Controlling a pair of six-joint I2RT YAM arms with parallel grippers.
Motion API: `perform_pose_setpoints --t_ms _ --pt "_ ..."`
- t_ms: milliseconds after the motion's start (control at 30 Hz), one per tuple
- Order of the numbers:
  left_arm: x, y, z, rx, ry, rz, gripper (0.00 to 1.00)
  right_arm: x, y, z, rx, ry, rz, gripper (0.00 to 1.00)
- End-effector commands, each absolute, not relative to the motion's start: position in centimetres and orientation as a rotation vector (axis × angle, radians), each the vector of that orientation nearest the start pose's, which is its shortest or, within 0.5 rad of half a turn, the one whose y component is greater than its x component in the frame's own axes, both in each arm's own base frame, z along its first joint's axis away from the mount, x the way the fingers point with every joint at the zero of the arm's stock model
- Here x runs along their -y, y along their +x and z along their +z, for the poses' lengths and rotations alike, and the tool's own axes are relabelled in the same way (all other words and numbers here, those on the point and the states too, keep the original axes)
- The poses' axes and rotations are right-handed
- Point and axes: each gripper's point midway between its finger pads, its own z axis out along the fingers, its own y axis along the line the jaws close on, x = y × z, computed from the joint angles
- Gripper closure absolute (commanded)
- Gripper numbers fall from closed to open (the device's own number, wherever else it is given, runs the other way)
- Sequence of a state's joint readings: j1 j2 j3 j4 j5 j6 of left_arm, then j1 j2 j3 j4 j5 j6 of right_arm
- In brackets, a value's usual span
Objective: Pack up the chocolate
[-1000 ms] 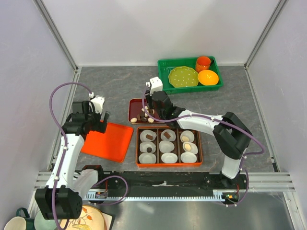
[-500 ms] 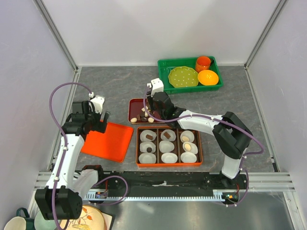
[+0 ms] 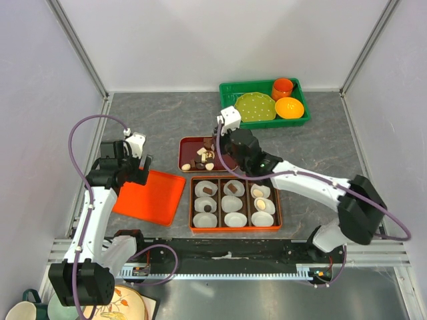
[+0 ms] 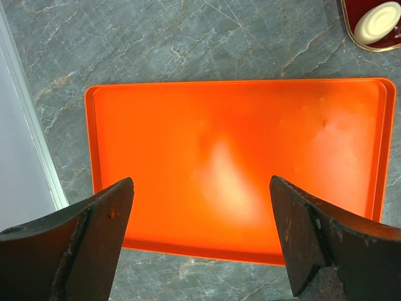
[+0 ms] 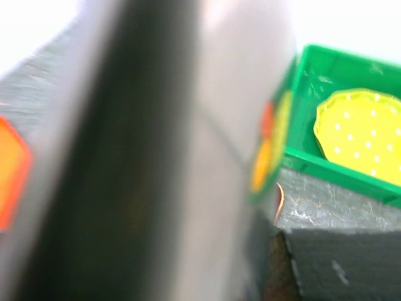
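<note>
Looking for trouble, I find none at the orange tray (image 4: 238, 163): the left gripper (image 4: 200, 235) hangs above it with its jaws wide apart and nothing between them. The risk is with the right arm, which reaches past the nine-cell packing box (image 3: 235, 229) so that the right gripper (image 3: 213, 148) is over the small dark red tray (image 3: 189, 148). Its own camera is smeared, so I cannot tell how wide its jaws stand or whether they hold a piece. A low pass over the box could knock the white paper cups (image 3: 235, 219) askew. The chocolate (image 3: 198, 162) lies partly on that red tray and partly in a few cups. A candy pinched only by an edge could slip and fall on the table.
</note>
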State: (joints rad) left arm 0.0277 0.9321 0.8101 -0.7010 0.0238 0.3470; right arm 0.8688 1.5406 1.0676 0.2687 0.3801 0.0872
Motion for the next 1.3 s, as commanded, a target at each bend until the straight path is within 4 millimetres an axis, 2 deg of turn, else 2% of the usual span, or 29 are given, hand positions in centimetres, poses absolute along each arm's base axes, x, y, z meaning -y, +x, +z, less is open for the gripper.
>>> perform_pose_setpoints --t_ms 0,33,100,133,167,200,233,400,567,667,767,1033,1267 --pt "-2.2 25.9 15.5 -2.318 0.413 0.187 0.04 -33.4 31.4 26.0 -1.659 -0.515 0.445 0.73" --pt "-2.2 25.9 15.5 -2.318 0.411 0.187 0.04 -33.2 30.2 26.7 -1.656 -0.533 0.470 0.73" --pt "-2.1 26.0 15.6 -2.315 0.409 0.185 0.04 -33.6 27.8 26.5 -1.662 -0.588 0.513 0.74" --pt "-2.1 26.0 15.6 -2.315 0.410 0.183 0.04 -33.4 26.5 27.5 -1.646 -0.592 0.547 0.74" --pt "-2.1 26.0 15.6 -2.316 0.412 0.179 0.04 -33.4 25.2 26.7 -1.669 -0.628 0.574 0.74" --pt "-2.1 26.0 15.7 -2.314 0.408 0.178 0.04 -33.9 23.6 26.7 -1.667 -0.660 0.607 0.74" --pt "-2.0 26.0 15.6 -2.318 0.408 0.173 0.04 -33.7 22.5 27.6 -1.653 -0.666 0.641 0.74" --pt "-2.0 26.1 15.8 -2.317 0.403 0.169 0.04 -34.2 16.1 25.9 -1.704 -0.808 0.712 0.76" --pt "-2.0 26.2 16.3 -2.311 0.400 0.171 0.04 -34.8 11.3 24.5 -1.715 -0.916 0.740 0.77" --pt "-2.0 26.1 16.4 -2.315 0.396 0.171 0.04 -35.2 9.7 23.4 -1.729 -0.948 0.747 0.77" --pt "-1.9 26.1 16.6 -2.313 0.395 0.167 0.04 -35.5 9.6 22.4 -1.737 -0.948 0.731 0.77" --pt "-2.0 25.8 16.8 -2.314 0.394 0.175 0.04 -36.4 11.0 21.7 -1.700 -0.904 0.666 0.77" --pt "-2.2 25.9 16.8 -2.313 0.396 0.184 0.04 -37.6 11.0 21.1 -1.696 -0.895 0.679 0.75"
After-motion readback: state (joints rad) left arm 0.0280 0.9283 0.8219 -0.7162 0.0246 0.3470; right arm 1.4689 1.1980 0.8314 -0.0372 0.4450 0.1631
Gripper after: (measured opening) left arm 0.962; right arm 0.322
